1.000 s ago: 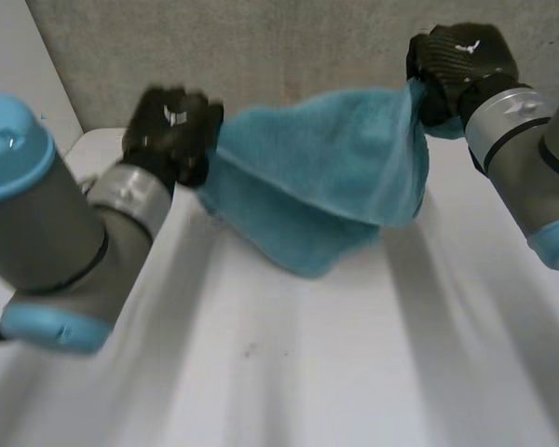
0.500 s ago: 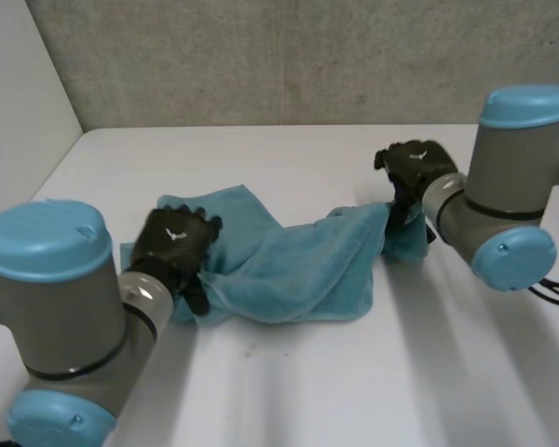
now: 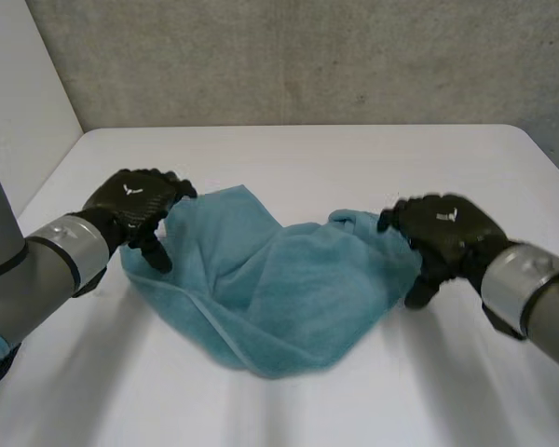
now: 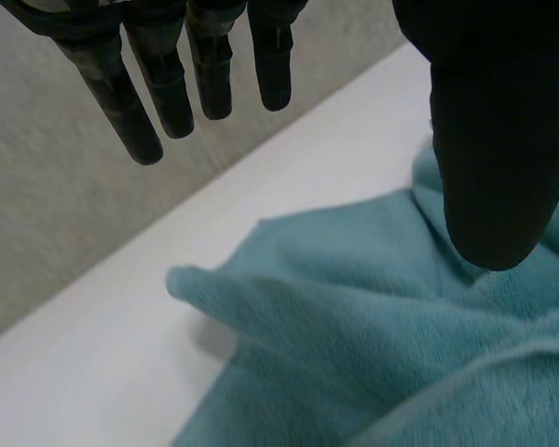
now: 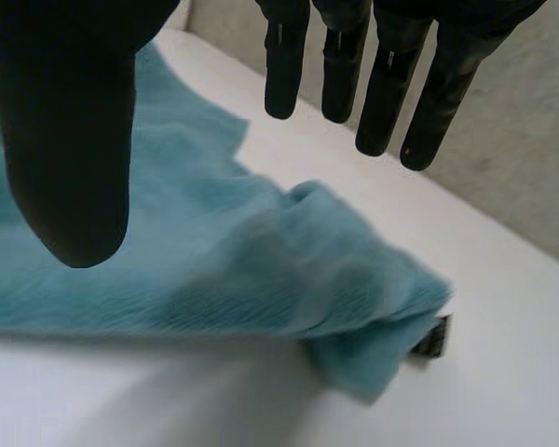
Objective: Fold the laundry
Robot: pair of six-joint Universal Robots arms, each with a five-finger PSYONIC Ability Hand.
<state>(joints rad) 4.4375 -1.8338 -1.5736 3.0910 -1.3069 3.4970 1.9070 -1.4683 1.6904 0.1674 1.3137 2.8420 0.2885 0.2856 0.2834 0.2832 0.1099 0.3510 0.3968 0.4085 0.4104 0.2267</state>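
Note:
A teal towel (image 3: pixel 275 284) lies crumpled on the white table (image 3: pixel 354 158), sagging toward the front edge. My left hand (image 3: pixel 135 209) hovers at the towel's left end, fingers (image 4: pixel 168 88) straight and apart from the thumb, holding nothing. In the left wrist view the towel (image 4: pixel 373 317) lies below that hand. My right hand (image 3: pixel 443 233) is at the towel's right end, also open, its fingers (image 5: pixel 382 84) spread above the cloth. A bunched corner of the towel (image 5: pixel 354 307) with a small dark label (image 5: pixel 432 337) lies under them.
A grey wall (image 3: pixel 307 56) runs behind the table's far edge, and a pale wall (image 3: pixel 19 93) stands at the far left. Bare tabletop lies beyond the towel and at the front right.
Both hands brought the lifted towel down onto the table, let go of it and opened. They have drawn apart, left and right of the cloth.

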